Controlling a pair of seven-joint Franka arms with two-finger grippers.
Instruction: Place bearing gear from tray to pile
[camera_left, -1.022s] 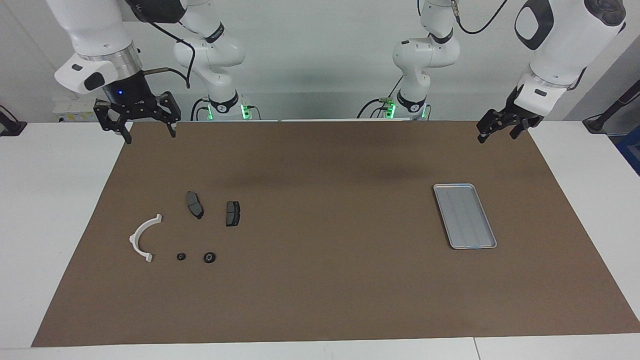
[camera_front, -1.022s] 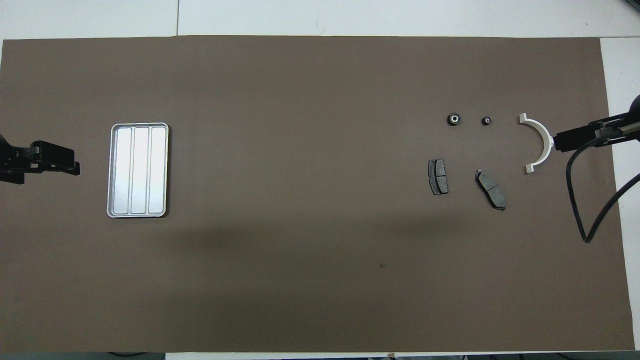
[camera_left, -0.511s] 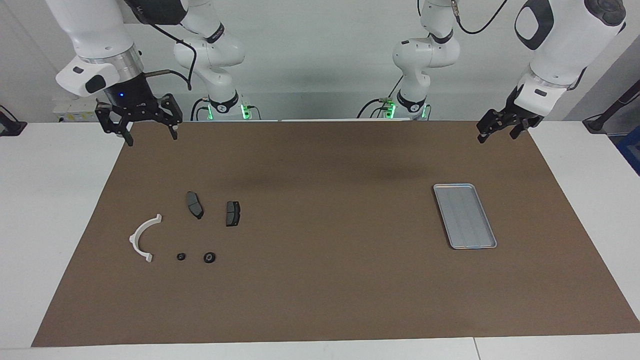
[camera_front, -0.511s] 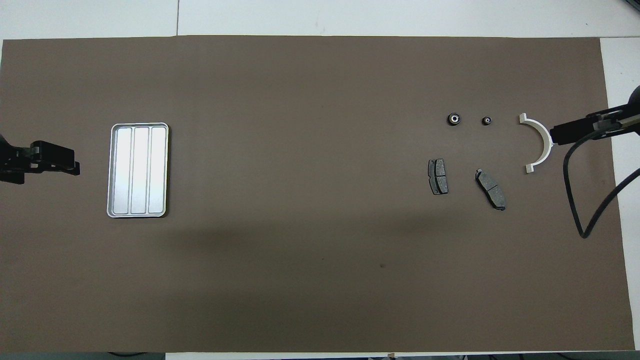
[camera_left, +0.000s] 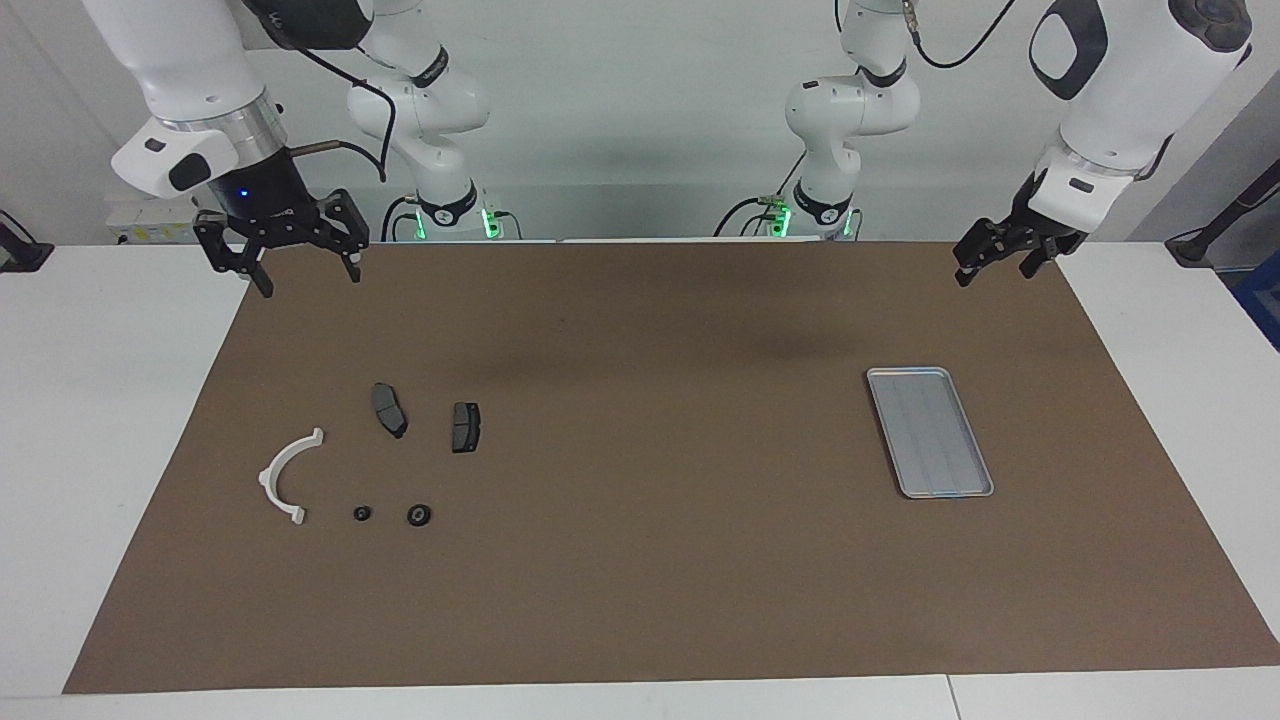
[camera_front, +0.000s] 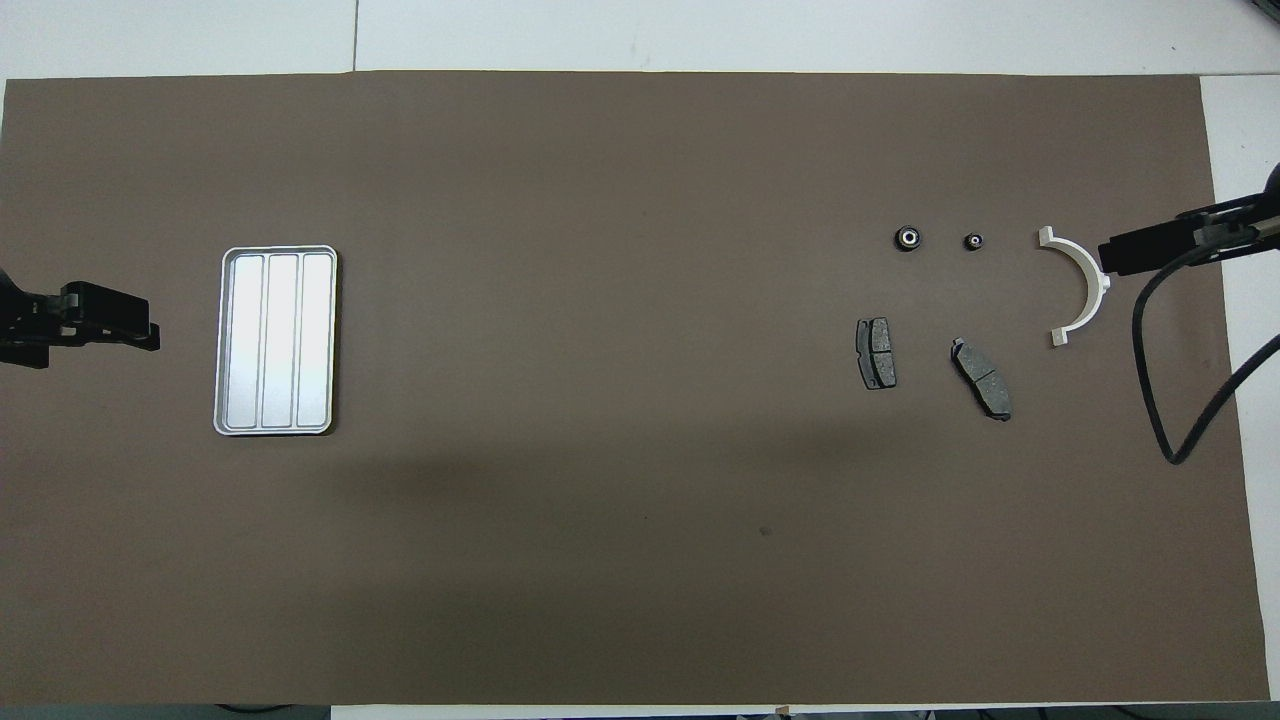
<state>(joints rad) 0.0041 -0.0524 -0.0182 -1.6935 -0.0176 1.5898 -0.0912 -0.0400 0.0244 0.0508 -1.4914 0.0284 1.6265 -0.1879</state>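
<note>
The silver ribbed tray (camera_left: 930, 432) (camera_front: 275, 340) lies on the brown mat toward the left arm's end, with nothing in it. The pile lies toward the right arm's end: a white half-ring bracket (camera_left: 283, 477) (camera_front: 1080, 285) and two dark brake pads (camera_left: 390, 409) (camera_left: 465, 426). Beside the bracket lie two small black round parts, a larger one (camera_left: 418, 514) (camera_front: 908, 238) and a smaller one (camera_left: 362, 513) (camera_front: 973, 241); I cannot tell which is the bearing gear. My right gripper (camera_left: 308, 278) (camera_front: 1110, 255) hangs open and empty over the mat's end by the bracket. My left gripper (camera_left: 990, 264) (camera_front: 140, 330) waits open and empty, high over the mat's edge.
The brown mat (camera_left: 650, 560) covers most of the white table (camera_left: 100, 400). A black cable (camera_front: 1160, 400) loops down from the right arm over the mat's end by the bracket. Both arm bases (camera_left: 445, 205) (camera_left: 825, 205) stand at the table's edge.
My right gripper has drifted a little away from the arm bases, with its cable loop shifting along. The left arm and all parts on the mat have stayed put.
</note>
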